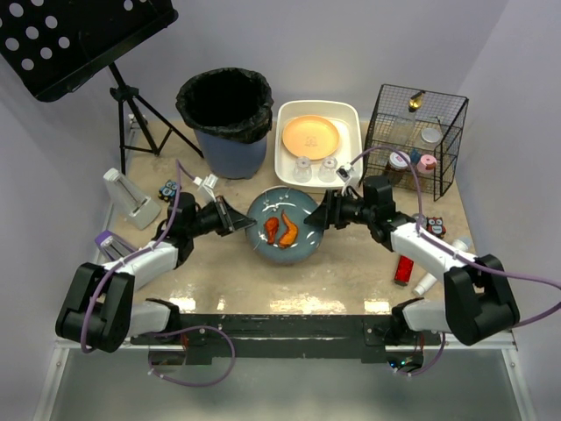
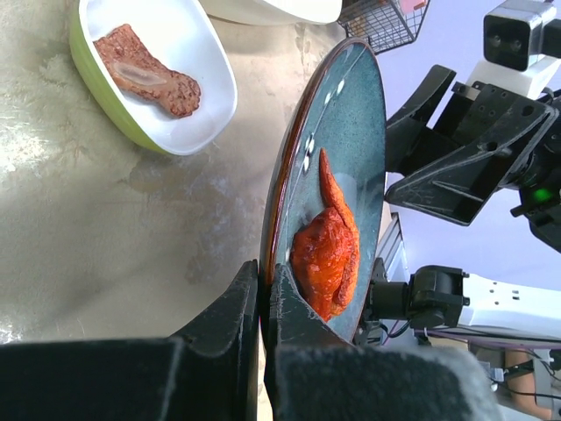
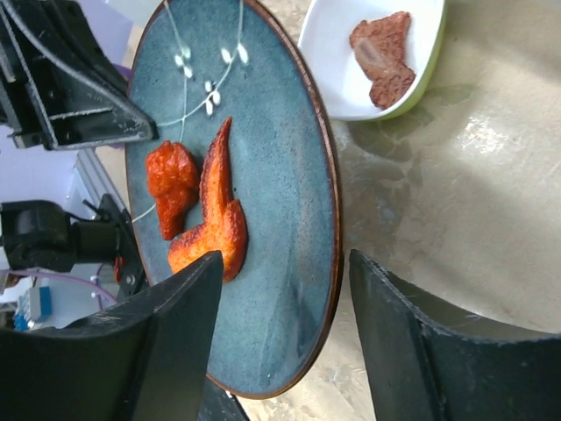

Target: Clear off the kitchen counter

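Observation:
A blue plate (image 1: 282,230) carrying two orange chicken pieces (image 1: 281,230) hangs just above the kitchen counter (image 1: 351,263). My left gripper (image 1: 240,219) is shut on the plate's left rim; in the left wrist view the fingers (image 2: 247,303) pinch the plate's edge (image 2: 337,132) beside the chicken (image 2: 326,250). My right gripper (image 1: 321,213) is at the plate's right rim. Its jaws are open and straddle the rim of the plate (image 3: 289,132) with a gap on both sides. A green-rimmed white bowl (image 2: 166,61) holding a brown piece of meat (image 3: 383,54) sits on the counter below the plate.
A black-lined bin (image 1: 225,123) stands behind the plate. A white tub (image 1: 351,118) holds an orange plate and clear cups. A wire basket (image 1: 412,132) with bottles stands at the back right. A red item (image 1: 404,270) and a white bottle (image 1: 425,282) lie at the right, a white device (image 1: 131,197) at the left.

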`<state>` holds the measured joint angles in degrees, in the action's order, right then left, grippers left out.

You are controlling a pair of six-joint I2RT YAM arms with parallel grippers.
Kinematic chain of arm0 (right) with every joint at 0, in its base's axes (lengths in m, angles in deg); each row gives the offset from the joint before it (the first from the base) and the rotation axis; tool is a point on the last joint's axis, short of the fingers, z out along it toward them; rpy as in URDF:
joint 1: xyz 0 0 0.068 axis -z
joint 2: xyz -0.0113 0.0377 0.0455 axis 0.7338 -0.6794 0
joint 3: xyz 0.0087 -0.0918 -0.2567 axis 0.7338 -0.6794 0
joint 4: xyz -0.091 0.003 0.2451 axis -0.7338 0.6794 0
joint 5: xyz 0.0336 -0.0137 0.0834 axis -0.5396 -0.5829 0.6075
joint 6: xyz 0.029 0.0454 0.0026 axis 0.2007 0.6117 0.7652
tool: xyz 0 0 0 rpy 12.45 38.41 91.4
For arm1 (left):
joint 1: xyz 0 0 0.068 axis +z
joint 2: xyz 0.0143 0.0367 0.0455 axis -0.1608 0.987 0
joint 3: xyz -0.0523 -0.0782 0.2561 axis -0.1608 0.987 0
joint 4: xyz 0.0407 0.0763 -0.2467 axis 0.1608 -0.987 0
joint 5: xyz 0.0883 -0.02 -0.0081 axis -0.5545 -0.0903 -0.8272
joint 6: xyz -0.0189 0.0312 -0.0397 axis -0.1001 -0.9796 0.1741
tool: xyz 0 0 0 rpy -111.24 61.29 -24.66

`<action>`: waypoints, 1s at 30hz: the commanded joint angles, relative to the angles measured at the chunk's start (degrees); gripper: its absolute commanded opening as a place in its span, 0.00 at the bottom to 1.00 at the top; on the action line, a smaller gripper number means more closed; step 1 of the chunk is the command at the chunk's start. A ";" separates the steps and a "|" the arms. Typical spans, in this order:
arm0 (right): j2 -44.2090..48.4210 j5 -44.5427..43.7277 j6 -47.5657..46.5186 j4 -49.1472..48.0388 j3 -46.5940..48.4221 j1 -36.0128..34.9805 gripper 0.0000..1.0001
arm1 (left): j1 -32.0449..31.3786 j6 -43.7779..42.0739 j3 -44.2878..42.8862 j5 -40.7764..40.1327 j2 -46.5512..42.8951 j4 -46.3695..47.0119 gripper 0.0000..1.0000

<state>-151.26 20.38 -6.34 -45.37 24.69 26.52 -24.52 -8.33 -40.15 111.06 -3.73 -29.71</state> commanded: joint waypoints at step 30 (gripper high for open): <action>-1.58 10.11 18.36 -24.20 -6.42 0.38 0.00 | 0.94 7.75 -3.55 6.68 0.57 14.84 0.11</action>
<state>-155.58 29.08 9.51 -61.61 19.68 27.48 -23.82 -5.95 -40.17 114.32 -2.50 -23.37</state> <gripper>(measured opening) 0.107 0.058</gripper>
